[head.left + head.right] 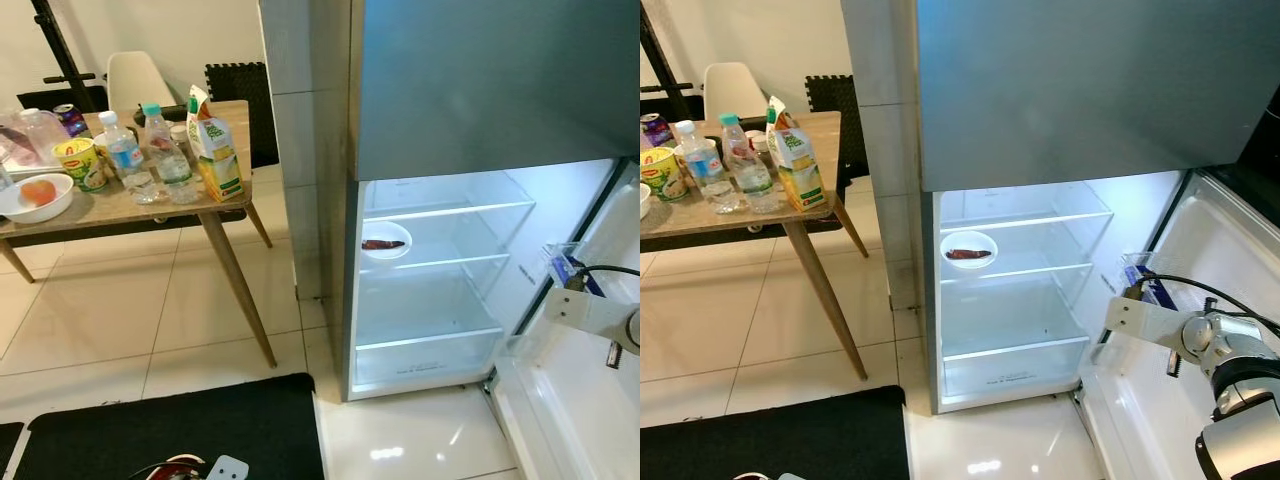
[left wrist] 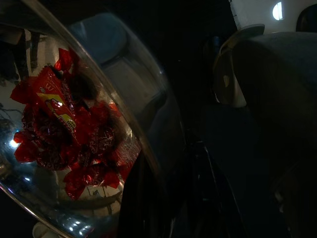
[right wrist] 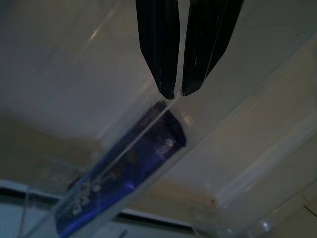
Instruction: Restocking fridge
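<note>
Currently at fridge (image 1: 480,90) door rack | right gripper (image 3: 177,94) fingers pressed together above blue pack (image 3: 124,173) | left gripper: finger state cannot tell | plate (image 1: 969,248) on shelf

Fridge (image 1: 450,290) door open, interior lit. One white plate (image 1: 386,240) on middle shelf. Wooden table (image 1: 150,205) at left carries bottles (image 1: 150,155) and juice carton (image 1: 215,145).

We are seeing a grey fridge (image 1: 1060,90) glowing white inside, a white plate (image 1: 969,247) carrying something dark red, perhaps a chilli, and a blue carton (image 3: 124,173) under the black right tool (image 3: 177,94).
</note>
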{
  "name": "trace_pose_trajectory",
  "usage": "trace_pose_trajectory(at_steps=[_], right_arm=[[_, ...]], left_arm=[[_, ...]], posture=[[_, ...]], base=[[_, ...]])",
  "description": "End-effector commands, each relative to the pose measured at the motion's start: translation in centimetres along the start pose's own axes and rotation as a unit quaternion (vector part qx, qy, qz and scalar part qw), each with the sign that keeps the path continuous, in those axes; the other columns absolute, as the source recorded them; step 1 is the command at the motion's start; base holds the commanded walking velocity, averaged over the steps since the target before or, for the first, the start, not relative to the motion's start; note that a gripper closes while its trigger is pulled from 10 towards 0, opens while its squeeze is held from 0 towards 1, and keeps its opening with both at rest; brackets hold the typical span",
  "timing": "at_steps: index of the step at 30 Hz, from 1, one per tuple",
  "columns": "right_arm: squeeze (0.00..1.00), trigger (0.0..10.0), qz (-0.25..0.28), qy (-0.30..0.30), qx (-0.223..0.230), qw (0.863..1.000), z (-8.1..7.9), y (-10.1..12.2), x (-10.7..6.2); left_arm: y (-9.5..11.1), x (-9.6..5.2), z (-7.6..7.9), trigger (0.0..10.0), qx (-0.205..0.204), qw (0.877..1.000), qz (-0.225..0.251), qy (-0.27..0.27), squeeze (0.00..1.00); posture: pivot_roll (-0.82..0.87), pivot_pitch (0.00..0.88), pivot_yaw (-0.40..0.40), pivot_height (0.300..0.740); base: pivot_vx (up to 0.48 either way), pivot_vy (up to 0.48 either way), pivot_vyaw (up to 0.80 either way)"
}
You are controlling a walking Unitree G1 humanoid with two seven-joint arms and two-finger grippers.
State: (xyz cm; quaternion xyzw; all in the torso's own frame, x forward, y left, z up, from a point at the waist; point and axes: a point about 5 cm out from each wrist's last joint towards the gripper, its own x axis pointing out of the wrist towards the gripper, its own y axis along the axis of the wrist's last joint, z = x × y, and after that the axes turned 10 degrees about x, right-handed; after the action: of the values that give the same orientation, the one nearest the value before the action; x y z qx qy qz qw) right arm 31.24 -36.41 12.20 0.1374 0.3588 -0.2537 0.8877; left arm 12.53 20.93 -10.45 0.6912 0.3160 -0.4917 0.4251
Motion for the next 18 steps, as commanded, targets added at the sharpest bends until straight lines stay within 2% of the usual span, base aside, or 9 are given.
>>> trace_pose_trajectory(at_steps=[1, 5, 9, 16, 18], right_arm=[[0.00, 10.0, -0.037, -0.021, 0.007, 0.999, 0.7, -1.8, -0.3], [0.00, 10.0, -0.058, -0.042, 0.005, 0.997, 1.1, -2.7, -0.5], [0.00, 10.0, -0.054, -0.038, 0.011, 0.998, 0.9, -2.6, -0.5], [0.00, 10.0, -0.006, 0.019, 0.048, 0.999, -1.9, -0.8, 0.6], [0.00, 10.0, 0.029, 0.049, 0.067, 0.996, -3.4, 0.4, 1.1]], left_arm=[[0.0, 0.1, 0.6, 10.0, -0.004, 1.000, 0.000, -0.008, 0.00], [0.0, 0.1, 0.5, 10.0, -0.005, 1.000, 0.000, -0.008, 0.00], [0.1, 0.1, 0.5, 10.0, -0.005, 1.000, 0.000, -0.008, 0.00], [0.1, 0.1, 0.5, 10.0, -0.003, 1.000, 0.001, -0.008, 0.00], [0.1, 0.1, 0.5, 10.0, -0.001, 1.000, 0.001, -0.009, 0.00]], posture=[[-0.09, 0.000, -0.012, 0.740], [-0.09, 0.000, -0.013, 0.740], [-0.09, 0.000, -0.013, 0.740], [-0.09, 0.000, -0.013, 0.740], [-0.09, 0.000, -0.009, 0.740]], base=[[0.000, 0.000, 0.00], [0.000, 0.000, 0.00], [0.000, 0.000, 0.00], [0.000, 0.000, 0.00], [0.000, 0.000, 0.00]])
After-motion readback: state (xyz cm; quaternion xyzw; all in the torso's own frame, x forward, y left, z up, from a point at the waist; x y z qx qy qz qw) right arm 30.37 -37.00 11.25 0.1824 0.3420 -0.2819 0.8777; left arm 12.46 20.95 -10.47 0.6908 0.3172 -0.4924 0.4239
